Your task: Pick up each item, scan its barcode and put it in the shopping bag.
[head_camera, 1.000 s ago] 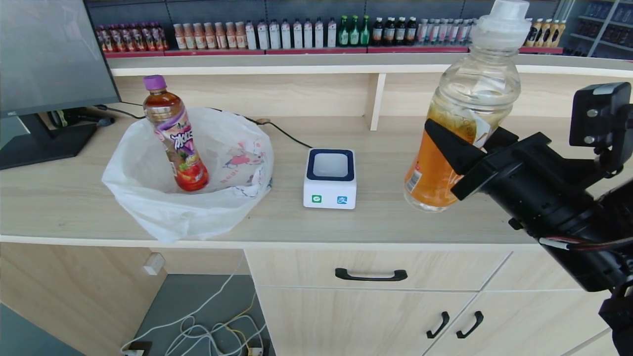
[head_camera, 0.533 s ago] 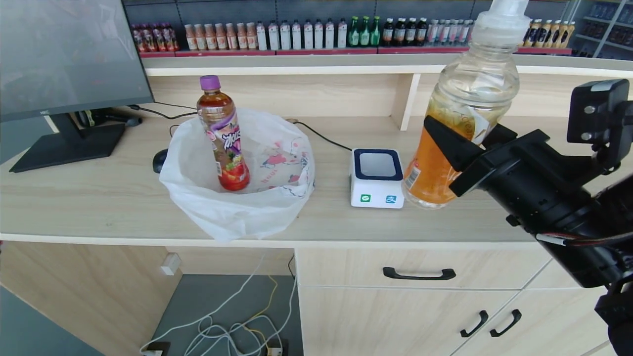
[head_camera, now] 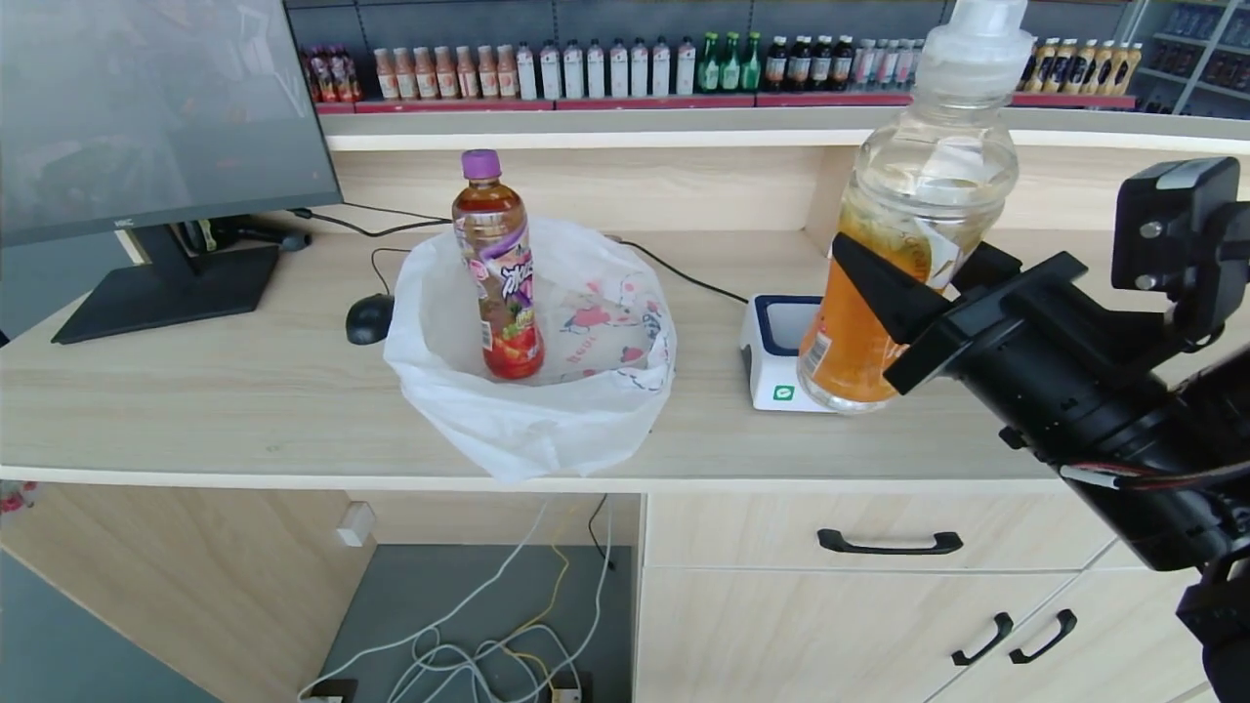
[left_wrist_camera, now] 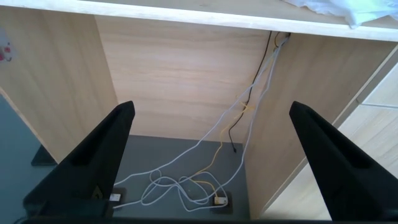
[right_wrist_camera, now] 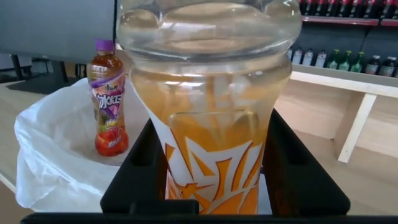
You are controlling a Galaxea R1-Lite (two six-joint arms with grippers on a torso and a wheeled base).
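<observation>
Right end effector [head_camera: 918, 285] | clamps orange-drink bottle [head_camera: 928, 176] | clear neck, white cap

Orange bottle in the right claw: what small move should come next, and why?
Probably tilt the orange bottle so its barcode faces the scanner, whose window points up. The right claw holds it upright, overlapping the scanner in the head view, with the barcode on its side wall. The bag comes after scanning.

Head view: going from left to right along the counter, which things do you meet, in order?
monitor → mouse → shopping bag → scanner → orange drink bottle
</observation>
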